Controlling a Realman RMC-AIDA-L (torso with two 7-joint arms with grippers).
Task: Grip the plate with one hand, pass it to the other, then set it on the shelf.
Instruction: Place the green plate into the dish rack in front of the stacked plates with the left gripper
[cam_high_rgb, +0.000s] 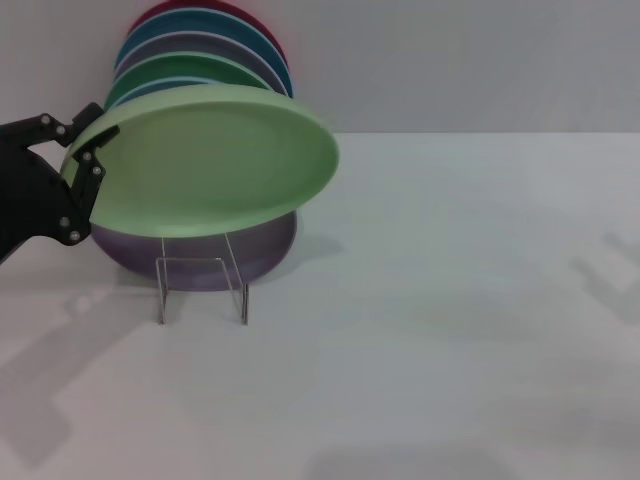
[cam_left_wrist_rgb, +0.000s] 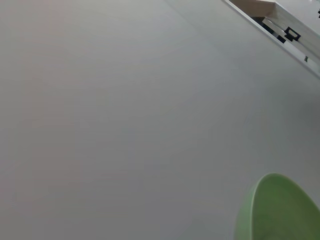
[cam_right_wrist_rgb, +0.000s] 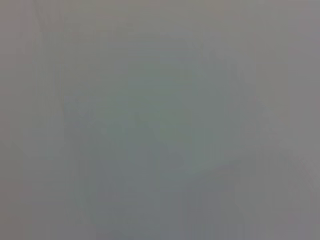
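Left pincer (cam_high_rgb: 88, 150) on plate (cam_high_rgb: 210, 160), above rack (cam_high_rgb: 203, 288).

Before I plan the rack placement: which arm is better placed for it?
Left, probably. The left gripper is clamped on the plate rim, holding it tilted just above the rack. The right gripper shows in no view.
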